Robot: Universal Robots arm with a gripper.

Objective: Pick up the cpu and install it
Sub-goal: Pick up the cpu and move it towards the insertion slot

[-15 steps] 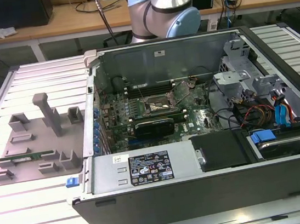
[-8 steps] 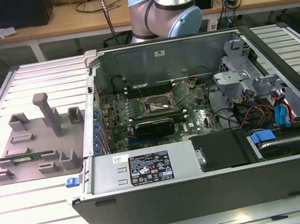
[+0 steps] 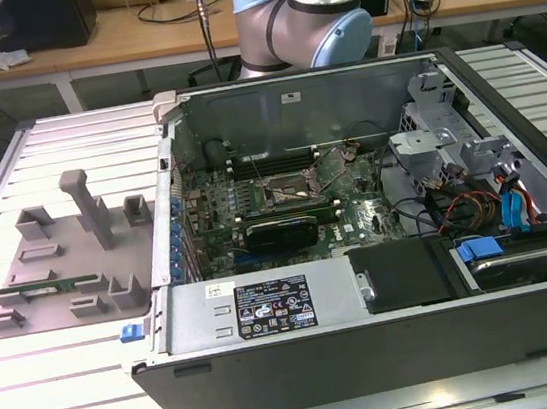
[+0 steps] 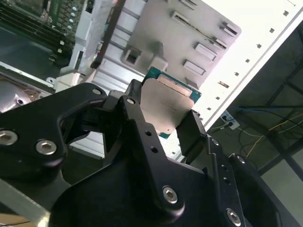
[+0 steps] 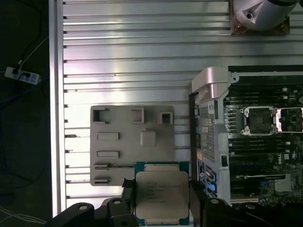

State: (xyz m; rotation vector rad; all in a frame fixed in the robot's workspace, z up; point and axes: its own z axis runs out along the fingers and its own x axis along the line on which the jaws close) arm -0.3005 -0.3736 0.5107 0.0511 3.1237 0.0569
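Fingers (image 5: 195,190) clamped on opposite edges of cpu (image 5: 162,196), silver top facing first wrist camera. Edge grip likely spares contact face. Cpu in air over grey tray (image 5: 132,142), clear of tabletop (image 5: 123,47), beside computer case (image 3: 374,353). Socket (image 5: 258,120) appears empty, ready for chip. Arm (image 3: 305,19) stands behind case, wrist judged pointing down.

Robotics lab: slotted aluminium table (image 3: 72,130), opened computer case (image 3: 374,353), cluttered workbenches (image 3: 131,44).
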